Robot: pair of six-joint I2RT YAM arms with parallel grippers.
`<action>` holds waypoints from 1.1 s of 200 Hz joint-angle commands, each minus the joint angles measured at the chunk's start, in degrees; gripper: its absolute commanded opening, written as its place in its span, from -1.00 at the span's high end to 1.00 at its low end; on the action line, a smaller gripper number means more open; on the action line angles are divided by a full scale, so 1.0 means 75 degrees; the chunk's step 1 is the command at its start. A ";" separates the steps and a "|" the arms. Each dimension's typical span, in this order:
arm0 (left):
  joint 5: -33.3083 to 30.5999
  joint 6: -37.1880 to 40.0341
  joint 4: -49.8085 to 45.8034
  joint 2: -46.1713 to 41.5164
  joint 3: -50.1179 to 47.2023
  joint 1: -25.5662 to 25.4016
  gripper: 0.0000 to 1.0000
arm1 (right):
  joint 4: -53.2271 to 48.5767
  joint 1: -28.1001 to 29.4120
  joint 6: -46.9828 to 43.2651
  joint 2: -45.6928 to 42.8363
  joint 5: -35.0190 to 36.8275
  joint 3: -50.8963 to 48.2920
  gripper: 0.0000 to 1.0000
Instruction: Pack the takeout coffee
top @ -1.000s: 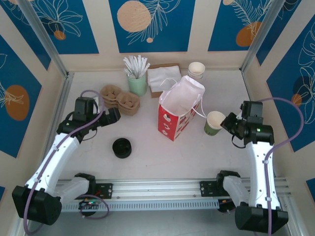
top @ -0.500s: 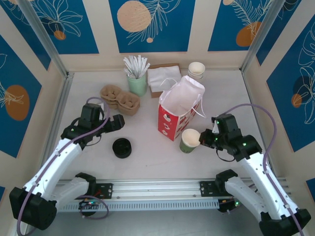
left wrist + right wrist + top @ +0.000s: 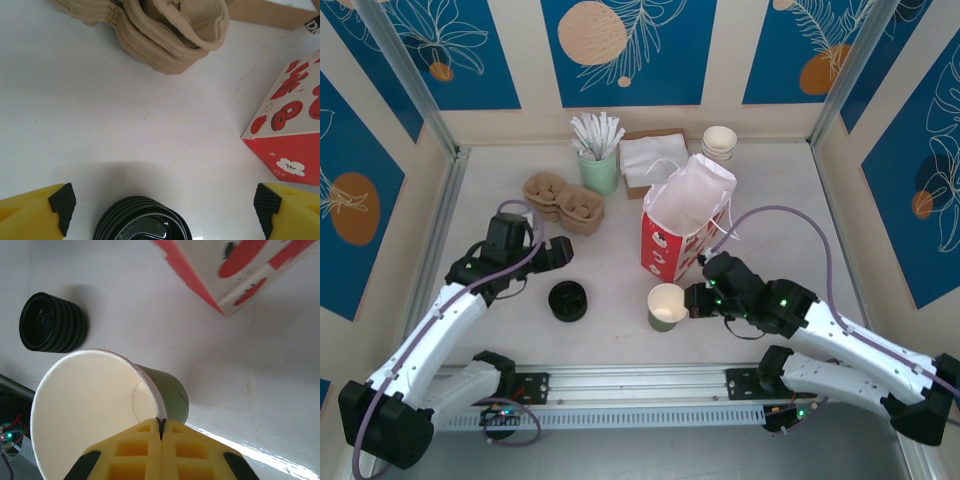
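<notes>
Right tool (image 3: 161,426) pinches the lidless green cup (image 3: 666,306) by its rim, in front of the bag (image 3: 685,225); possibly resting on the bench (image 3: 615,265). Left tool (image 3: 163,202) open over the black lids (image 3: 567,300): centre it, take one lid, hold cup level.

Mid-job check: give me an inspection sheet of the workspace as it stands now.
Surface: white table, no spills seen.
Job's things: olive-green cup, lidless, mouth up, in front of the red-and-white bag.
Clutter: stack of black lids left of the cup; pulp carriers, stirrer cup, napkin box, white cups along the back.
Grippers: right gripper jaws shut on the cup's rim; left gripper jaws open over the lids.
Cables: right arm's purple cable arches beside the bag, no snag seen.
Surroundings: blue-and-cream walls, nothing seen amiss.
</notes>
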 commanded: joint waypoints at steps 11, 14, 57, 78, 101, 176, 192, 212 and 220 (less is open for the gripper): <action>0.0139 0.0060 -0.0646 0.0079 0.0085 -0.0206 -0.87 | 0.0792 0.0797 0.0634 0.0757 0.1076 0.0516 1.00; 0.0130 0.0047 -0.0690 0.0066 0.0085 -0.0209 -0.87 | 0.0832 0.0846 0.0631 0.0849 0.1137 0.0582 1.00; 0.0172 0.0063 -0.0933 -0.0117 -0.0044 -0.0239 -0.89 | 0.1010 0.0915 0.0841 0.1927 0.1592 0.1169 1.00; 0.0145 0.0026 -0.0937 -0.0179 -0.0120 -0.0240 -0.89 | 0.1117 0.0720 0.0923 0.2209 0.1691 0.1170 1.00; 0.0220 -0.0034 -0.0815 -0.0215 -0.0251 -0.0245 -0.89 | 0.1254 0.0254 0.0913 0.2428 0.1449 0.1113 1.00; 0.0241 -0.0065 -0.0755 -0.0171 -0.0373 -0.0245 -0.90 | 0.1205 -0.0823 0.0606 0.2629 0.1535 0.1025 1.00; 0.0233 -0.0059 -0.0732 -0.0132 -0.0373 -0.0247 -0.90 | 0.1155 -0.1067 0.0579 0.2550 0.1495 0.0937 1.00; 0.0246 -0.0075 -0.0697 -0.0072 -0.0390 -0.0248 -0.90 | 0.1166 -0.1305 0.0519 0.2421 0.1344 0.0838 1.00; 0.0261 -0.0085 -0.0673 -0.0060 -0.0407 -0.0246 -0.90 | 0.1216 -0.1313 0.0494 0.2373 0.1273 0.0796 1.00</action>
